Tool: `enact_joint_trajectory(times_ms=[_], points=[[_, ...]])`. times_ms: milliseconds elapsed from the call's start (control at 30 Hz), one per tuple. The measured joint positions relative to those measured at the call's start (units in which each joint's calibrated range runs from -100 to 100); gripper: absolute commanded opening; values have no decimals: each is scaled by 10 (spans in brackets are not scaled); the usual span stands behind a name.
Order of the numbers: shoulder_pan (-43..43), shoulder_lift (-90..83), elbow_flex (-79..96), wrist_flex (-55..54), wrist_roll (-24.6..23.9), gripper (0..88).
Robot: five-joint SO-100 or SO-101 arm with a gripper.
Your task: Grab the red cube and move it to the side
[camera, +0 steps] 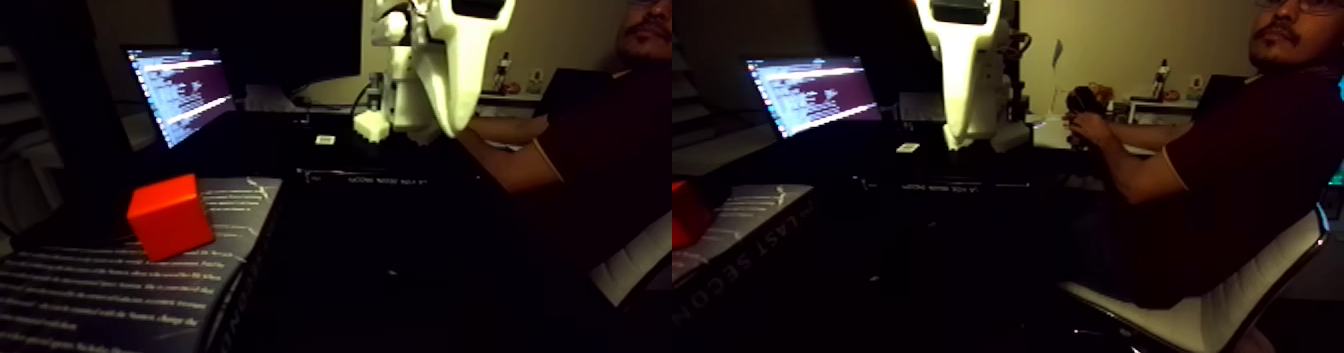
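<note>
Nearest the lens, a dark book (120,277) with pale lines of print across its cover is laid flat at the lower left of the left half of the fixed view, and the red cube (170,217) is seen resting on it, one corner turned toward the camera. In the right half the same cube is cut off at the picture's left edge, again on the book, whose spine lettering is caught in the light. Well apart from the cube, up at the top of the frame, the white arm (445,52) is seen hanging above the dark table (420,237), with nothing held against the cube and clear space between them. The jaws cannot be made out from this angle; whether they are parted or closed cannot be told, and nothing is visibly gripped. Behind the arm, a laptop (180,92) is open with a lit screen full of text lines, and a larger dark monitor (270,37) is stood behind it. To the right, a person (1240,167) in a dark shirt is seated on a white chair (1210,312), one forearm stretched out toward the arm's base, a hand (1085,127) closed round a small dark object in the right half.
</note>
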Motion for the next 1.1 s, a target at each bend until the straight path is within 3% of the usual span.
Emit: enact_joint_trajectory(times_ms=[500,1100], points=[[0,-105,101,-11,0,6],[2,-106,104,29,0,6]])
